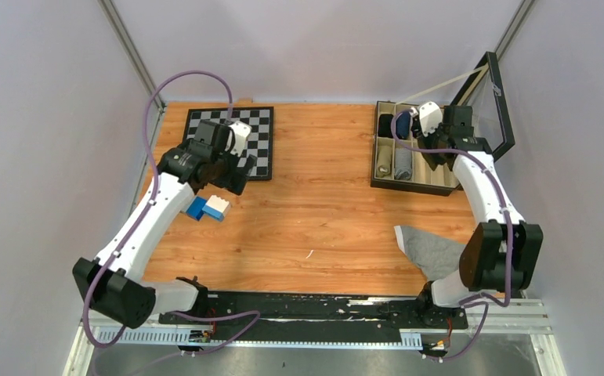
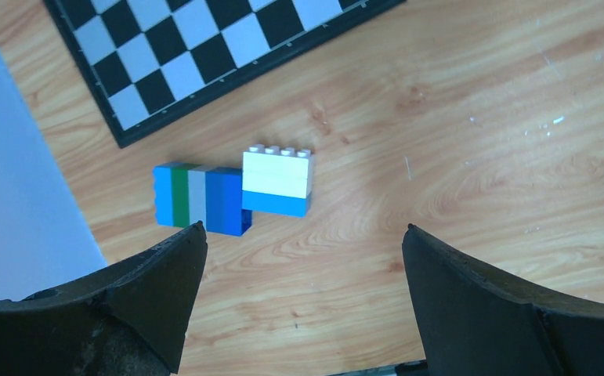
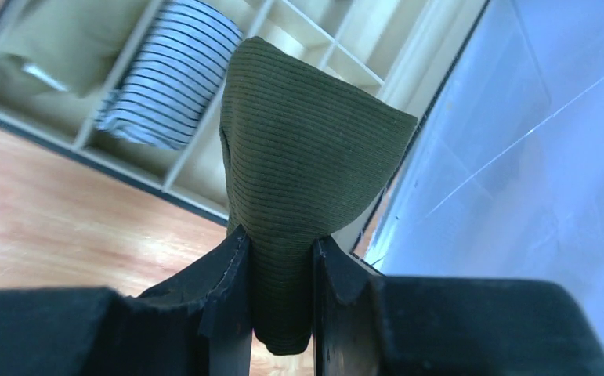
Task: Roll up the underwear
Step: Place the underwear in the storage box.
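My right gripper (image 3: 283, 266) is shut on a rolled olive-green ribbed underwear (image 3: 306, 157) and holds it above the right end of the compartment box (image 3: 204, 149). In the top view this gripper (image 1: 437, 157) hangs over the box (image 1: 410, 185) at the back right. A grey underwear (image 1: 432, 251) lies flat on the table by the right arm's base. My left gripper (image 2: 302, 235) is open and empty above the wood, at the left of the table (image 1: 232, 182).
The box holds a striped roll (image 3: 165, 78) and other rolls (image 1: 402, 160); its lid (image 1: 498, 102) stands open at the right. Joined toy bricks (image 2: 275, 184) lie under the left gripper. A chessboard (image 1: 251, 133) lies at the back left.
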`<control>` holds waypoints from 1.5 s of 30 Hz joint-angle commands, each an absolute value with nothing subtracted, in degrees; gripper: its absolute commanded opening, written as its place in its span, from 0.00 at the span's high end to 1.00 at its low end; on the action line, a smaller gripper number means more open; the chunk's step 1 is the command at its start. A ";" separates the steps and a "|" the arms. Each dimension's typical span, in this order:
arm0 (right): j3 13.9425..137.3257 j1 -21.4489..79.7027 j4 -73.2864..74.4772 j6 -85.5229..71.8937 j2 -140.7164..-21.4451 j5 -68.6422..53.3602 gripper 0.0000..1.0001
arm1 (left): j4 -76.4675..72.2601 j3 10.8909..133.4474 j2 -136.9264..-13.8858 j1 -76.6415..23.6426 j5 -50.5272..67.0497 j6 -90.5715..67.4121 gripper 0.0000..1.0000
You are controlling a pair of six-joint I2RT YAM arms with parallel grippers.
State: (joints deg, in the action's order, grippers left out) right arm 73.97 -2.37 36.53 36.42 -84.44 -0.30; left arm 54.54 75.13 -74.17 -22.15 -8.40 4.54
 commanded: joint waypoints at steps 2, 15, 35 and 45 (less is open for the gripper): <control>79.29 -2.02 33.41 33.47 -93.60 13.79 1.00 | 51.78 74.69 -68.00 -19.80 -7.21 1.99 0.00; 90.72 1.79 39.22 27.11 -111.73 21.88 1.00 | 51.84 69.96 -62.32 -17.59 0.21 6.70 0.00; 94.97 -1.56 46.88 15.51 -121.23 1.50 1.00 | 52.49 67.95 -61.29 -15.32 3.89 6.13 0.00; 92.76 -3.21 49.10 15.20 -120.55 -7.33 0.81 | 50.40 64.41 -61.36 -14.06 6.17 4.46 0.00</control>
